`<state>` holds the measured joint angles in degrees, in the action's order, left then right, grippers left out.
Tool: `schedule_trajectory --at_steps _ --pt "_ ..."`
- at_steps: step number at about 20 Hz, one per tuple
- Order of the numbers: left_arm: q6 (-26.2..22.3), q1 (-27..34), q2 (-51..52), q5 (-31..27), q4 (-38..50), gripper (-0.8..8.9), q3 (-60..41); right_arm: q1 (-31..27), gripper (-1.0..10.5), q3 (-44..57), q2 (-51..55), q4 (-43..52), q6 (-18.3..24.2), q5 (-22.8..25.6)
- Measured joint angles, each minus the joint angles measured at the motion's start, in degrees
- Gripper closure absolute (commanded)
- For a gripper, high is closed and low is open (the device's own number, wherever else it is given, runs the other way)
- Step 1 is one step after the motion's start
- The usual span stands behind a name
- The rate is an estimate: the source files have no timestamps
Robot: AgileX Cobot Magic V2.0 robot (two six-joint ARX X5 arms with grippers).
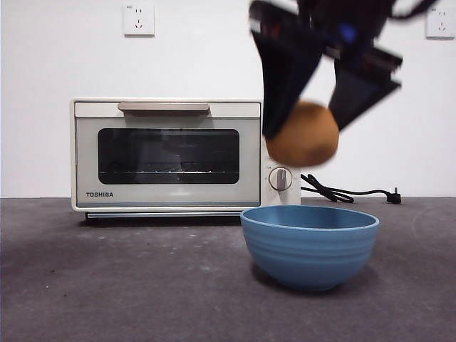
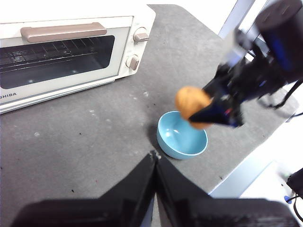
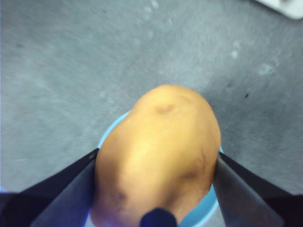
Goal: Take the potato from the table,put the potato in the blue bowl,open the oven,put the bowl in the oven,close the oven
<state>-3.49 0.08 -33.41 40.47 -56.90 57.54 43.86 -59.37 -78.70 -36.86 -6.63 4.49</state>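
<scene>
Potato: pinched between the right gripper's jaws, hanging above the blue bowl for a straight drop in; oven door shut behind; left gripper pressed together, waiting over the table.

From my remote station, I see the dark grey, mottled table carrying the cream-white oven at the back, door shut, its black cord trailing along the surface; the blue bowl stands in front, apart from it
</scene>
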Motion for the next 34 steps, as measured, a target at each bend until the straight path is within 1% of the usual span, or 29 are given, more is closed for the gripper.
schedule_trajectory --at_steps 3,5,11,13,14,16,18,22,25,28,31,34 --pt "0.0 0.0 0.0 0.0 0.0 8.21 0.0 0.0 9.6 5.0 -1.7 6.7 -0.3 0.0" --pt "0.0 0.0 0.0 0.0 0.0 8.21 0.0 -0.3 9.6 6.9 -3.4 8.6 -0.5 -0.6" --pt "0.0 0.0 0.0 0.0 0.0 8.21 0.0 -0.7 9.6 7.3 -8.3 11.3 -0.9 -1.4" --pt "0.0 0.0 0.0 0.0 0.0 8.21 0.0 -0.9 9.2 7.3 -10.3 10.5 -0.9 -1.5" --pt "0.0 0.0 0.0 0.0 -0.1 8.21 0.0 -0.9 8.4 7.4 -10.8 9.9 -0.9 -1.5" --pt "0.0 0.0 0.0 0.0 -0.1 8.21 0.0 -0.9 6.4 7.4 -10.8 10.4 -1.1 -1.5" --pt "0.0 0.0 0.0 0.0 -0.1 8.21 0.0 -0.9 5.3 7.4 -10.8 10.4 -1.1 -1.5" --pt "-0.1 0.0 0.0 0.0 -0.1 8.21 0.0 -0.9 5.3 7.4 -10.5 9.8 -1.1 -1.5" --pt "-0.2 0.0 0.0 0.0 -0.1 8.21 0.0 -0.9 5.3 7.4 -8.4 9.4 -1.1 -1.5" --pt "-0.2 0.0 -0.3 0.0 1.2 8.21 0.0 -0.9 5.3 7.4 -4.0 9.2 -1.1 -1.5" --pt "-0.2 0.0 -2.4 0.0 3.6 8.21 0.0 -0.9 5.3 7.4 2.5 5.9 -1.1 -1.5" --pt "0.2 0.0 -6.8 0.0 11.0 8.21 0.0 -0.9 5.3 7.4 11.2 3.3 -1.1 -1.5"
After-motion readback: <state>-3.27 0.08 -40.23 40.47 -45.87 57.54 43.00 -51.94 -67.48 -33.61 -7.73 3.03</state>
